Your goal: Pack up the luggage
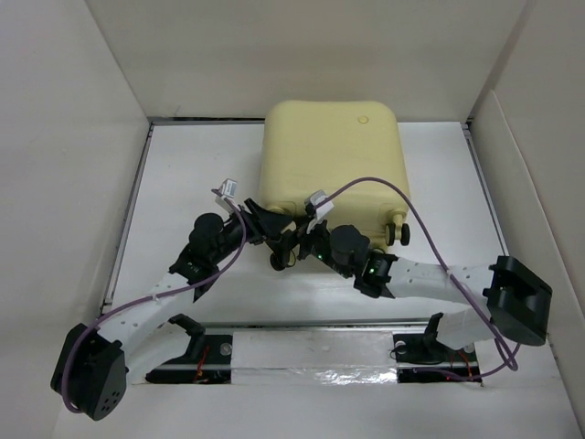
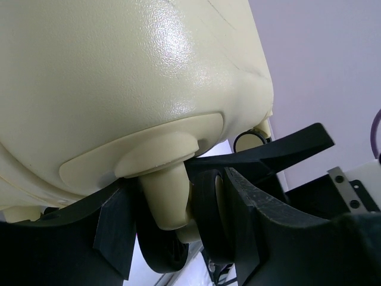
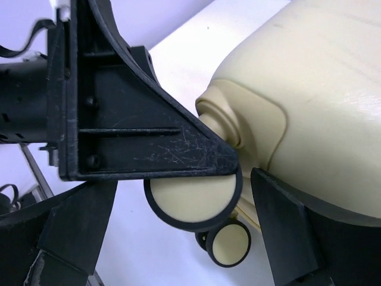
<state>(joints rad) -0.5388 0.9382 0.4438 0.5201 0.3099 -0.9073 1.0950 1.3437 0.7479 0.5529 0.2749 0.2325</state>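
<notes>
Two arms meet at the near-left corner of the luggage (image 1: 334, 160), which lies flat and shut at the far middle of the white table (image 1: 183, 174), wheels toward the arm bases. On the left, I see the left gripper (image 1: 260, 218) partly closed, its fingers (image 2: 244, 220) pinching the corner wheel (image 2: 208, 221). Just right of it, the right gripper (image 1: 291, 243) is spread wide, straddling that same wheel without touching it and holding nothing. Further right, the other wheels (image 1: 398, 234) sit free.

The luggage (image 1: 334, 155) blocks centre; table (image 1: 183, 183) flanks lie open.
</notes>
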